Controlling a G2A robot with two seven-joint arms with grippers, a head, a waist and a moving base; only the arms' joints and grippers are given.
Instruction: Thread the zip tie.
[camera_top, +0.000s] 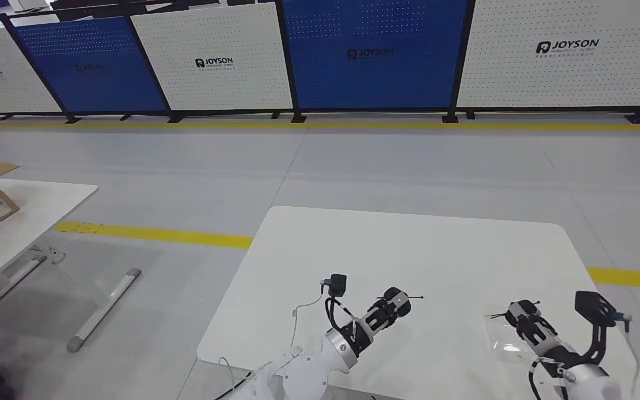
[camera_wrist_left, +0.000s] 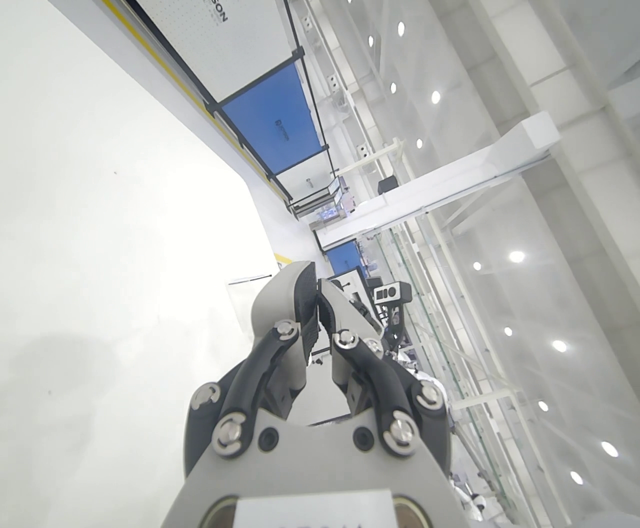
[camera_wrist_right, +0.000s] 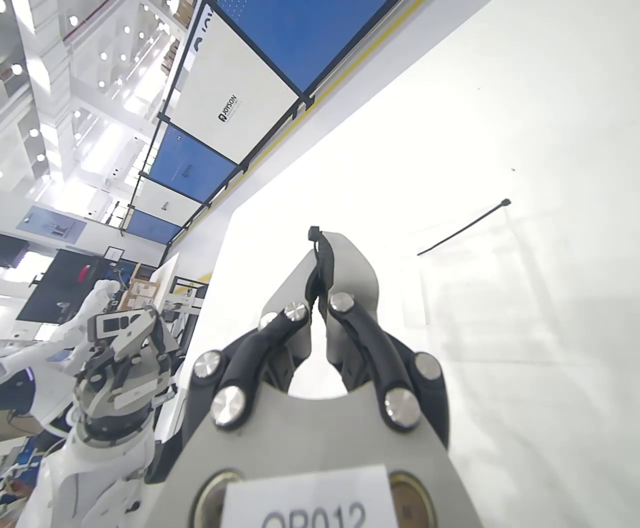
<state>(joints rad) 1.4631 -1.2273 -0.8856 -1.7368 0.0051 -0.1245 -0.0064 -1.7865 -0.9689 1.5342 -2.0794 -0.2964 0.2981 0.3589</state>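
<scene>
Right gripper (camera_wrist_right: 320, 260) up close on its wrist camera: fingers squeezed together on a black zip tie (camera_wrist_right: 314, 234). I can see the square head poking out past the tips, but the rest of the strap runs out of sight behind the fingers, so I can't follow it.

Over to the left gripper (camera_wrist_left: 317, 292). Its pads are pressed tip to tip, and from its own camera I can't make out anything between them. From above, a thin dark strand (camera_top: 412, 298) juts from its tip, too fine for me to say what it is or whether it's pinched.

A second zip tie (camera_wrist_right: 464, 227) lies flat on the table (camera_top: 420, 250), head end pointing away from the right gripper, on a clear sheet (camera_wrist_right: 480, 300). I can barely trace that sheet's edges, and I can't tell whether the tie sits on it or inside it.

From above, both arms are cut off by the bottom of the frame. The two grippers hang well apart over the near part of the table, the right one close to the right-hand edge. A broad stretch of white tabletop runs beyond them to the far edge.
</scene>
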